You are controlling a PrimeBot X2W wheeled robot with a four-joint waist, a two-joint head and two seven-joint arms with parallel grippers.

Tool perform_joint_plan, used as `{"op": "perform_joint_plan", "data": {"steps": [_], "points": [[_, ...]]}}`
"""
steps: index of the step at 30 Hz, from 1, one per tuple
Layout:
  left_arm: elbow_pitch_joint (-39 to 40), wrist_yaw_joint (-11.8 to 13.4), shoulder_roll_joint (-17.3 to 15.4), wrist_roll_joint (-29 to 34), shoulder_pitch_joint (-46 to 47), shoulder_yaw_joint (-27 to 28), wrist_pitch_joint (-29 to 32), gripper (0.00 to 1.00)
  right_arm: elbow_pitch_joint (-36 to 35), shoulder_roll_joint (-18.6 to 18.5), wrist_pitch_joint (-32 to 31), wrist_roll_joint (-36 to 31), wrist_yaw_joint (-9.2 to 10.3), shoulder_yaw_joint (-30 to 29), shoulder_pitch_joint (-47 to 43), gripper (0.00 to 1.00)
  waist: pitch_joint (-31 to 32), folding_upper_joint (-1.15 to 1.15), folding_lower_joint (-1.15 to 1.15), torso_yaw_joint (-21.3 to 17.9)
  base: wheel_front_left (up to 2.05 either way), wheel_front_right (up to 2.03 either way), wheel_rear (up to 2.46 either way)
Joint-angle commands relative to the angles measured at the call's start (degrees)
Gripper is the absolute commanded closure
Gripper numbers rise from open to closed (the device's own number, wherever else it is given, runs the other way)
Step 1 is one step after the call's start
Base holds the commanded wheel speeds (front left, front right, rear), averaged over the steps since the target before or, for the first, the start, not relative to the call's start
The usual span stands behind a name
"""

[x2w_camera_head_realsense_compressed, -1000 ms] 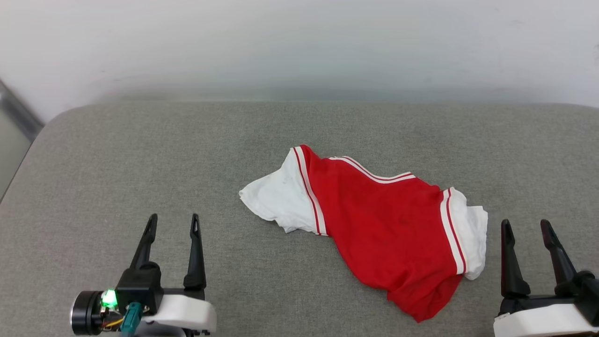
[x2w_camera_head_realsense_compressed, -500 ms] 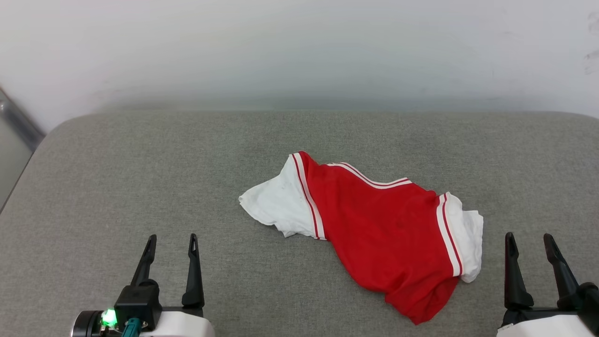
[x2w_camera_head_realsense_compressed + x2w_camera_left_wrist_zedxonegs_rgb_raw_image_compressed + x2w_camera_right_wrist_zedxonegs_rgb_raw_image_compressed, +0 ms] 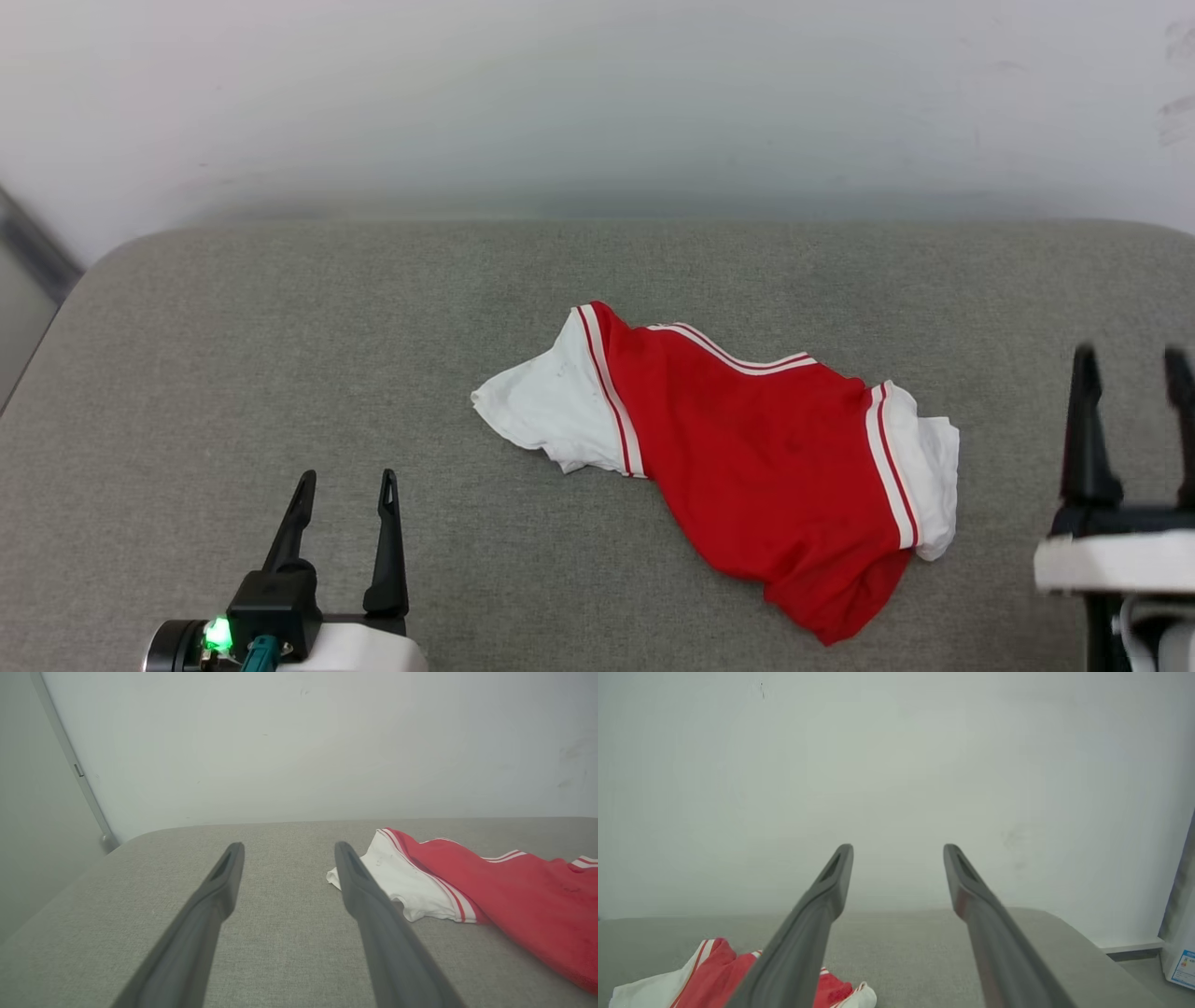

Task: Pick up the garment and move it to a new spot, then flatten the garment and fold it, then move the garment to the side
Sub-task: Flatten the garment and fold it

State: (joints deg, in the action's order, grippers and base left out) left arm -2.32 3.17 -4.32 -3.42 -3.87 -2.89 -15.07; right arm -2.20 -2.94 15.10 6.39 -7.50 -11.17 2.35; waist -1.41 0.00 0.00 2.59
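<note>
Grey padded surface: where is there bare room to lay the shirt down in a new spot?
The widest bare patch of the grey surface lies between its left edge, the wall, the left gripper and the garment. A bare strip runs behind the garment to the wall. Tightest is the gap between the garment and the right gripper.

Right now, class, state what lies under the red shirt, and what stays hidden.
The shirt lies crumpled on the grey cushion. The cushion shows all round it; the patch beneath and the shirt's underside are covered.
</note>
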Motion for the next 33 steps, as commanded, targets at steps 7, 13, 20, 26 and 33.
{"op": "perform_joint_plan", "data": {"steps": [7,13,20,26,33], "points": [[0.3,-1.0,0.6,0.7,1.6,0.8,-0.2,0.0,-1.4,-2.2,0.1,-7.3,0.02,2.3,12.8,0.0,-2.2,0.0,0.0,-0.1,0.0,0.0,0.0],[0.5,-1.5,0.8,0.7,2.7,1.4,-0.2,0.0,10.4,-10.2,-2.1,-5.5,0.03,9.7,22.8,0.0,-4.5,0.0,0.0,0.0,0.0,0.0,0.0],[1.5,-2.2,1.1,0.7,5.1,1.8,-0.2,0.0,17.6,-26.0,-30.9,12.1,0.03,29.1,34.0,0.0,-9.4,0.0,0.0,0.9,0.0,0.0,0.0],[2.1,-3.1,1.3,0.6,7.7,2.4,-0.2,0.0,13.3,-38.4,-55.6,26.4,0.03,42.1,38.5,0.0,-14.7,0.0,0.0,1.5,0.0,0.0,0.0],[2.8,-3.8,1.4,0.1,11.4,2.0,-0.2,0.0,12.2,-42.7,-68.4,35.3,0.03,46.7,41.6,0.0,-20.2,0.0,0.0,3.1,0.0,0.0,0.0]]}}
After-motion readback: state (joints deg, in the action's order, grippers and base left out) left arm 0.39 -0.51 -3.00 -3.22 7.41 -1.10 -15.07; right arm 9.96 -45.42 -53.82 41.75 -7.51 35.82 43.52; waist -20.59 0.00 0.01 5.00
